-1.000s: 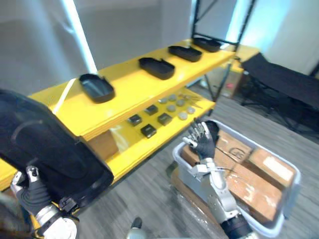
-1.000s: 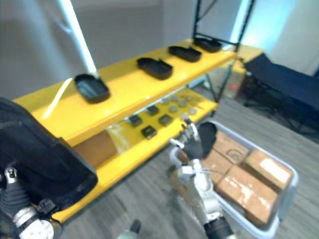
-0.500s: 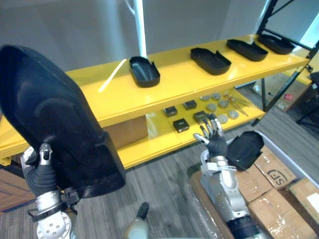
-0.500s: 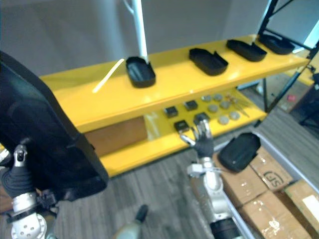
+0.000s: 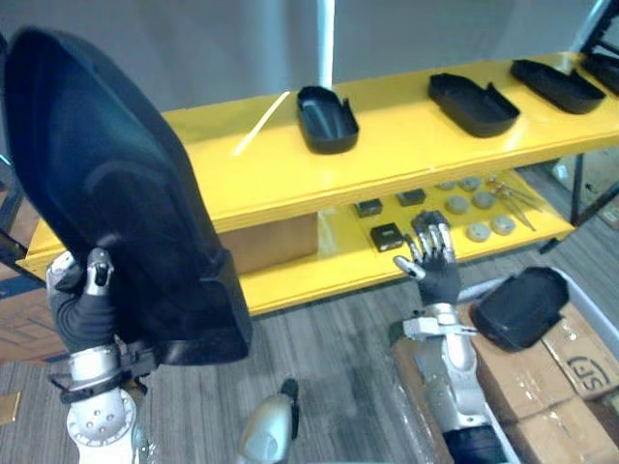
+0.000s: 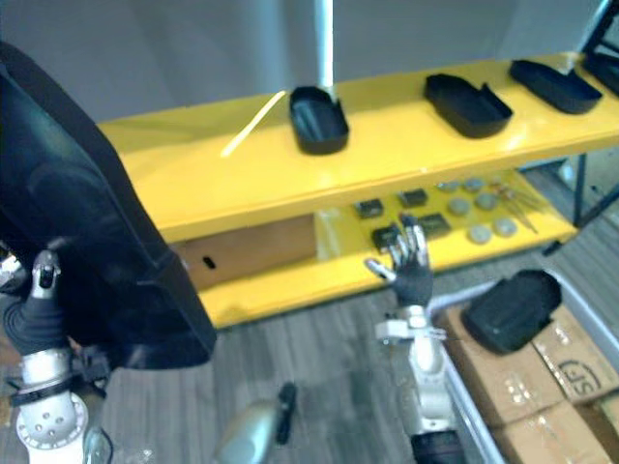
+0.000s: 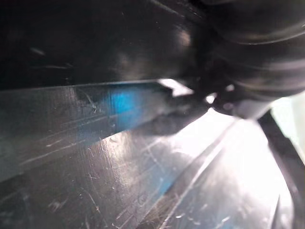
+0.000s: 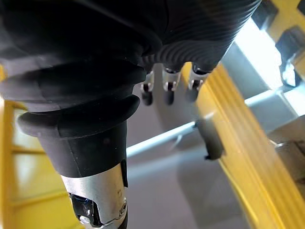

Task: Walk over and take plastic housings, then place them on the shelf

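Since the big black housing point(image 5: 116, 213) looks light, stiff and slick, I reckon its lower rim is the place to grip, where the left hand point(image 5: 85, 307) clamps it upright before the shelf point(image 5: 397, 145), the right hand point(image 5: 435, 273) spread loose nearby.

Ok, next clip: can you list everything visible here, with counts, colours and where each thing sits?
held housing: one, black, large, upright in the left robot hand
shelf housings: at least three, black, spaced along the top board; a fourth is cut off at the edge
loose housing: one, black, lying on the cartons
shelf: one, yellow, two levels
square parts: several, black, lower level
discs: several, grey, lower level
cardboard box: one, brown, lower level
cartons: several, brown, lower right
left robot hand: curled on the held housing
right robot hand: fingers straight, raised before the lower level
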Motion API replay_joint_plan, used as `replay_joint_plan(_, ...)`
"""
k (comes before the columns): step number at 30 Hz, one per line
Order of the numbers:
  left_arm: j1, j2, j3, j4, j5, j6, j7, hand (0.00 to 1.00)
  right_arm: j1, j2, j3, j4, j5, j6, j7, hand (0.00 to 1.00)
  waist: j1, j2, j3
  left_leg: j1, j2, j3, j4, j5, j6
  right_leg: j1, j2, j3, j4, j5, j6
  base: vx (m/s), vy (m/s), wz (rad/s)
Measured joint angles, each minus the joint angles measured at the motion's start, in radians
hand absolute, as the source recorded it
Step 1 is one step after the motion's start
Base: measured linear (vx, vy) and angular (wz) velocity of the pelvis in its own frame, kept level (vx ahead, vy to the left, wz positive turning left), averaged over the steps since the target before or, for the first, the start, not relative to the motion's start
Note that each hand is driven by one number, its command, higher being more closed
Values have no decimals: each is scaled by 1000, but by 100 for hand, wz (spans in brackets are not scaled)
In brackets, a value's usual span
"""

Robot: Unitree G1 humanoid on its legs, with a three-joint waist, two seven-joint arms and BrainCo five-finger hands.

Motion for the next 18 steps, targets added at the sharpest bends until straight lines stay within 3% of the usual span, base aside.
replay_joint_plan(1,-3,5,0,0,0,2,0,100,0,1,0,0,-1,0,0,0,0,-1,0,9,0,-1,-12,0,1,-17,-3,20,30,38,1,229,197,27)
replay_joint_plan(2,-17,30,0,4,1,7,6,100,-1,9,-5,0,-15,-1,3,0,-6,-6,-3,52,1,-25,-59,0,5,-79,-8,87,133,105,27,266,116,29)
replay_joint_plan(4,-36,46,-1,10,0,26,17,100,-6,15,-5,-1,-16,-2,27,0,-27,-5,-2,120,-2,-67,-119,7,26,-144,37,126,196,-57,39,283,88,44)
replay_joint_plan(5,-47,48,-6,11,-1,33,27,100,-6,15,-8,-7,-16,-2,42,0,-40,9,-3,155,1,-95,-151,7,27,-180,96,136,127,-118,27,220,71,48)
replay_joint_plan(6,-55,50,-9,12,-1,34,31,100,-5,14,-10,-15,-16,-2,48,0,-50,10,-7,164,1,-111,-164,7,27,-204,133,151,74,-136,22,267,55,72)
replay_joint_plan(8,-109,52,-50,35,-1,43,40,100,-1,1,-28,-76,-16,-5,65,0,-82,19,-11,174,-8,-197,-185,0,29,-317,256,275,-126,-141,22,259,-13,111)
replay_joint_plan(10,-124,53,-90,73,1,51,46,100,6,-6,-27,-103,-36,-14,61,0,-115,20,-12,188,-19,-271,-182,-2,11,-363,313,392,-214,-121,48,287,-105,144)
replay_joint_plan(12,-113,51,-122,87,0,54,47,100,18,-8,-7,-139,-56,-32,41,0,-115,-10,-30,203,-58,-331,-182,-22,-7,-356,297,425,-301,-33,31,302,-209,131)
replay_joint_plan(13,-96,30,-134,91,5,55,51,100,10,-21,14,-147,-56,-39,40,0,-105,-15,-47,208,-69,-352,-177,-45,-21,-336,278,408,-334,43,52,417,-316,96)
replay_joint_plan(15,-26,-29,-166,64,9,71,50,100,-37,-60,57,-146,-59,-41,19,0,-79,50,-87,189,-4,-283,-174,-63,-34,-277,319,334,-416,55,31,365,-238,81)
replay_joint_plan(17,-25,-30,-193,61,10,75,48,100,-65,-68,50,-147,-78,-41,-3,0,-76,68,-98,182,24,-194,-194,-47,-52,-247,322,281,-444,52,22,177,-81,81)
replay_joint_plan(18,-33,-30,-208,57,14,75,41,100,-71,-70,33,-150,-105,-41,-26,0,-89,73,-100,175,46,-105,-202,-37,-44,-224,320,241,-455,47,14,160,-72,134)
